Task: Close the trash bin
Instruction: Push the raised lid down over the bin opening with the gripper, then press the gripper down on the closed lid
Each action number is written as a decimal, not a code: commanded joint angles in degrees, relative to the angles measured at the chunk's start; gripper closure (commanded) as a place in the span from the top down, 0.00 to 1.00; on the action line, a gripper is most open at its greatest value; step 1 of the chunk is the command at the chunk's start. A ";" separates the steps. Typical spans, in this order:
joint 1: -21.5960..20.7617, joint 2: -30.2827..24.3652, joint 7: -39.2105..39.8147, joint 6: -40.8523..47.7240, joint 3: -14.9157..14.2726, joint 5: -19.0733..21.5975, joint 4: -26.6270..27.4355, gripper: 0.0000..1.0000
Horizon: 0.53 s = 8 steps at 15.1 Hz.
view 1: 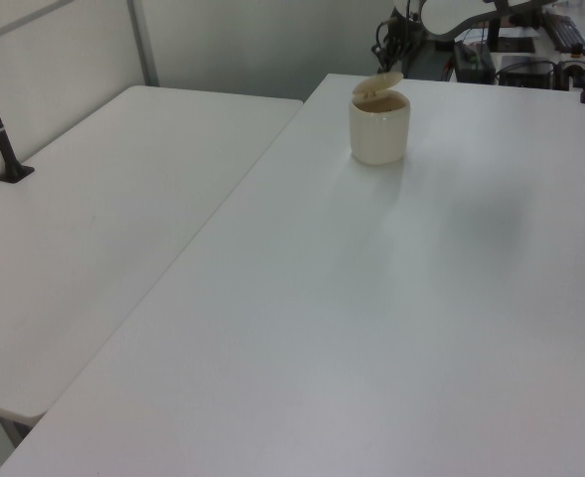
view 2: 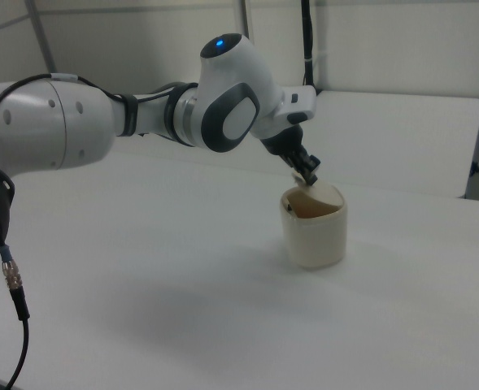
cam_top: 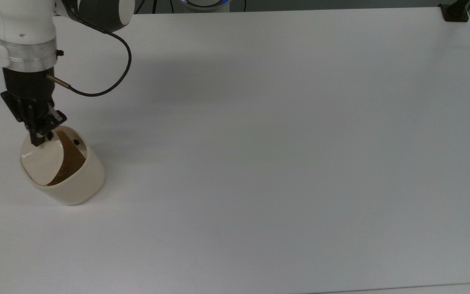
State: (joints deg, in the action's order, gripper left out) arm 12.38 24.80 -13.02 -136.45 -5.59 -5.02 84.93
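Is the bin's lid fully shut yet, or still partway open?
Partway open. The lid slants over the trash bin, leaving a dark gap on the top view's right; the end effector presses its raised edge.
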 commanded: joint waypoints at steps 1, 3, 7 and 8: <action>-1.57 -1.25 1.51 4.79 -0.03 -0.08 2.86 0.02; -1.57 -0.90 1.51 4.79 -0.03 0.01 3.66 0.02; -1.40 0.42 1.68 4.36 -0.03 -0.08 3.66 0.02; -1.31 0.86 1.77 4.35 -0.03 -0.08 3.66 0.02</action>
State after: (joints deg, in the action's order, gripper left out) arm 11.02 25.21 -12.54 -132.49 -5.50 -5.04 87.77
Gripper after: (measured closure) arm 0.982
